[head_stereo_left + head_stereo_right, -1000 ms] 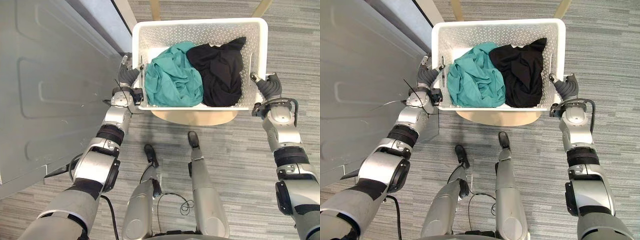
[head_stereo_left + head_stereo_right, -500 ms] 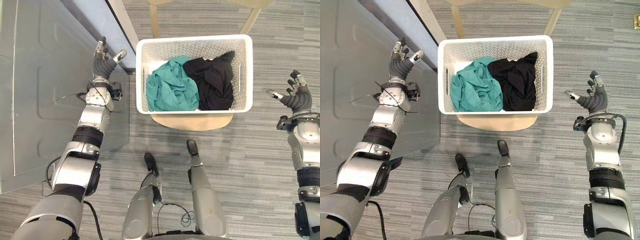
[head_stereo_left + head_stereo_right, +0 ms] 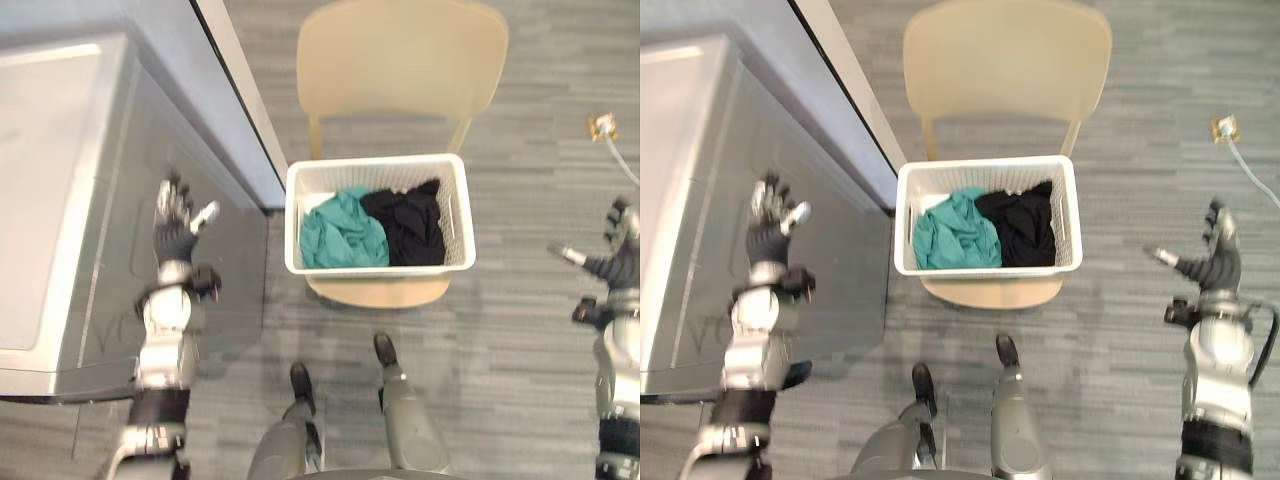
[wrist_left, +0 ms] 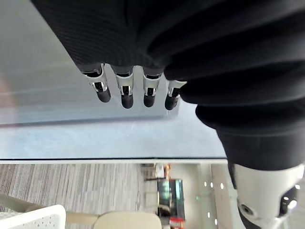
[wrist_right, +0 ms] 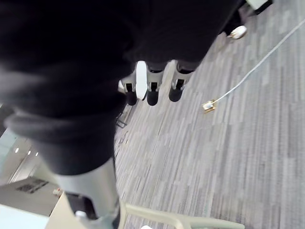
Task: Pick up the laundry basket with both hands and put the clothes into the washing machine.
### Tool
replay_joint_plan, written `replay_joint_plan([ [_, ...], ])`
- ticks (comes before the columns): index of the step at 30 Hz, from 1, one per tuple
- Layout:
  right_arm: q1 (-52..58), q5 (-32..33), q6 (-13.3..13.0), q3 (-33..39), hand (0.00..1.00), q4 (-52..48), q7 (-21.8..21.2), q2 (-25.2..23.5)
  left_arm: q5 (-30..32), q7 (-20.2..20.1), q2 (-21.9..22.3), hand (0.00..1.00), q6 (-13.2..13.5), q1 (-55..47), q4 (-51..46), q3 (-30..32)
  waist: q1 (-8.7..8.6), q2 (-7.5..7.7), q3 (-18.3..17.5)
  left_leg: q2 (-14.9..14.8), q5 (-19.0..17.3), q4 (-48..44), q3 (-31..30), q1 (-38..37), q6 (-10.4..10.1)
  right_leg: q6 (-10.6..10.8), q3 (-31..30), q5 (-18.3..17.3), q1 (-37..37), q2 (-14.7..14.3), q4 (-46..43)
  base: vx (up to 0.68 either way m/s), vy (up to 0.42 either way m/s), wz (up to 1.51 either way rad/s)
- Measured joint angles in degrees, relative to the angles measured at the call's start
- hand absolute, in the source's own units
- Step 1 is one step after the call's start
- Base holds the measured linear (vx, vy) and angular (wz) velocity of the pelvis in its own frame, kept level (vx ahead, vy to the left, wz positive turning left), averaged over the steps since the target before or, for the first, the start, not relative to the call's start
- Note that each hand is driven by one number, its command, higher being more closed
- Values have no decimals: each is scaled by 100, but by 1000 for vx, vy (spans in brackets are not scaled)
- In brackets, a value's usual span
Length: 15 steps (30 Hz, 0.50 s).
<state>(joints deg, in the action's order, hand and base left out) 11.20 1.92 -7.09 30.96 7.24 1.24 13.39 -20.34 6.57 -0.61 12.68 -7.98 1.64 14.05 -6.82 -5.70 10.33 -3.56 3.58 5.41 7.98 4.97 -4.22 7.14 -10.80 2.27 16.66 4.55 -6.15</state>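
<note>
Left eye view: basket (image 3: 376,268) of clothes (image 3: 345,230) resting on chair (image 3: 400,60), handy for a two-sided lift, left hand (image 3: 175,236) and right hand (image 3: 619,263) wide of it, both spread open.

Splayed left hand (image 3: 176,240), splayed right hand (image 3: 1218,270)

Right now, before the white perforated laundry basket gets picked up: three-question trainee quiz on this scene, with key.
1. The white perforated plastic laundry basket rests on: A) the grey carpeted floor, B) the beige chair, C) the grey washing machine.
2. True or false: the left hand and the right hand both grip the basket.
3. Which lies on the robot's left inside the basket, the crumpled teal garment or the crumpled black garment?

Key: 1 B. 2 False: both hands are open and apart from the basket, one on each side. 3 Teal.
</note>
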Motion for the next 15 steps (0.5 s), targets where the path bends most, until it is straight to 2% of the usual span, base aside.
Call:
replay_joint_plan([
  [2,478,-33,53,-12,0,24,-39,-539,76,-7,346,0,-56,-573,13,5,33,-20,-154,56,-29,1,-2,-114,32,26,-11,55,-182,74,140,-46,40,0],
  [4,781,-31,114,-52,0,76,-41,-849,211,-8,402,0,-103,-809,195,-69,146,-4,-213,83,-66,2,25,-229,72,51,-43,109,-315,107,223,-47,38,-8],
  [6,1058,-10,139,-431,0,367,-24,-1140,314,43,467,0,-137,-985,1063,-71,238,61,-372,96,-74,2,114,-348,85,71,-81,132,-406,127,219,-57,19,-12],
  [7,1092,18,145,-542,0,464,-18,-1187,317,72,470,0,-198,-988,1302,-81,265,78,-387,95,-79,2,182,-404,92,74,-114,135,-446,125,220,-67,5,-27],
  [8,1101,36,167,-739,0,756,-3,-1242,321,105,470,0,-311,-984,1862,-79,297,169,-455,91,-85,3,267,-424,99,80,-191,139,-455,120,222,-78,-1,-31],
  [10,911,146,216,-881,0,1484,9,-1245,372,107,405,0,-442,-886,2964,-13,334,217,-607,86,-94,34,348,-460,109,85,-221,137,-469,88,254,-75,-12,-25],
  [11,629,214,279,-869,0,2219,65,-1192,378,109,396,0,-555,-674,3792,75,359,260,-644,84,-94,38,372,-471,110,85,-297,137,-482,75,316,-39,-15,-19],
  [13,220,207,424,-794,0,3269,140,-1046,442,107,394,0,-747,-374,4806,195,459,310,-634,76,-93,38,476,-448,111,85,-398,137,-471,62,453,-40,-10,-25],
  [15,-116,199,549,-510,0,4207,166,-952,528,101,156,0,-827,-140,5365,282,464,353,-608,81,-92,37,465,-462,110,84,-410,138,-476,65,496,-12,-6,-5],
])
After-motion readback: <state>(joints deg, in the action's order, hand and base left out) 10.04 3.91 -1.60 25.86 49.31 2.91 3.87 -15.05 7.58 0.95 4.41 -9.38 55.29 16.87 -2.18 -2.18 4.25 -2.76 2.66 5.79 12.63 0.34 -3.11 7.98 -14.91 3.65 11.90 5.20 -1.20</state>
